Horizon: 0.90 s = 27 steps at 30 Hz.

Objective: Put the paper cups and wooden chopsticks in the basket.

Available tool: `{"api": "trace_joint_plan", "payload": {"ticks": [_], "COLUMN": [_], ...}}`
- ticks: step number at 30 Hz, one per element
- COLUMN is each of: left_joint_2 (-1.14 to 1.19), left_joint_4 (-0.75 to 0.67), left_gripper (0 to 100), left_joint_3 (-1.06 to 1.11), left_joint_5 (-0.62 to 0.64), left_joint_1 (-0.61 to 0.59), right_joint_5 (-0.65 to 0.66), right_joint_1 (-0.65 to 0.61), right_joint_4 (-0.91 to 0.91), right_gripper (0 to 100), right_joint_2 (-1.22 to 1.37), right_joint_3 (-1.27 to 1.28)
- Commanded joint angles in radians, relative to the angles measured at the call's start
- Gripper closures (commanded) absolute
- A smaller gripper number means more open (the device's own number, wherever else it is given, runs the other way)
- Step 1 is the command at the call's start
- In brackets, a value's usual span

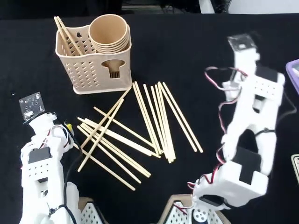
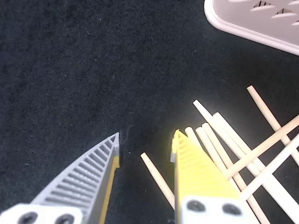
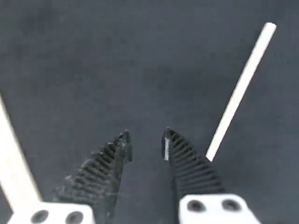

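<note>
Chopsticks (image 1: 140, 130) lie spread on the black table (image 1: 187, 60), just in front of the basket (image 1: 93, 70). Many of them cross, so some sticks are stuck under others. A few more chopsticks (image 1: 67, 35) stand tilted inside the basket, in the left part as seen from above. The paper cups (image 1: 108, 30) sit stacked in the part next to them, mouths up.

The left claw (image 2: 145, 140) is low at the left end of the pile. It is partly open and holds nothing. The tip of one stick (image 2: 156, 179) lies on the table inside the gap. Its yellow finger (image 2: 196, 168) covers the ends of some sticks.

The right claw (image 3: 145, 137) is open only a narrow bit and is empty. One stick (image 3: 240, 88) lies just beside it. A purple thing (image 1: 293, 74) peeks in at the table's right edge.
</note>
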Motion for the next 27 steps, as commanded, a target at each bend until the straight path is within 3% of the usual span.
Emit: {"api": "trace_joint_plan", "payload": {"ticks": [1, 8, 15, 23, 27], "left_joint_2": [-0.017, -0.017, -0.017, -0.017, -0.017], "left_joint_4": [-0.014, -0.014, -0.015, -0.015, -0.015], "left_gripper": [81, 81, 81, 81, 81], "left_joint_3": [-0.01, -0.01, -0.01, -0.01, -0.01], "left_joint_5": [0.0, 0.0, 0.0, 0.0, 0.0], "left_joint_1": [0.001, 0.001, 0.001, 0.001, 0.001], "right_joint_5": [0.011, 0.014, 0.02, 0.097, 0.094], "right_joint_1": [0.069, 0.146, 0.206, 0.21, 0.218], "right_joint_4": [-0.158, -0.166, 0.032, 0.219, 0.293], "right_gripper": [87.5, 87.1, 81.2, 86.4, 99.2], "right_joint_2": [0.047, 0.305, 0.567, 0.825, 0.894], "right_joint_3": [0.013, -0.203, -0.578, -0.928, -1.084]}}
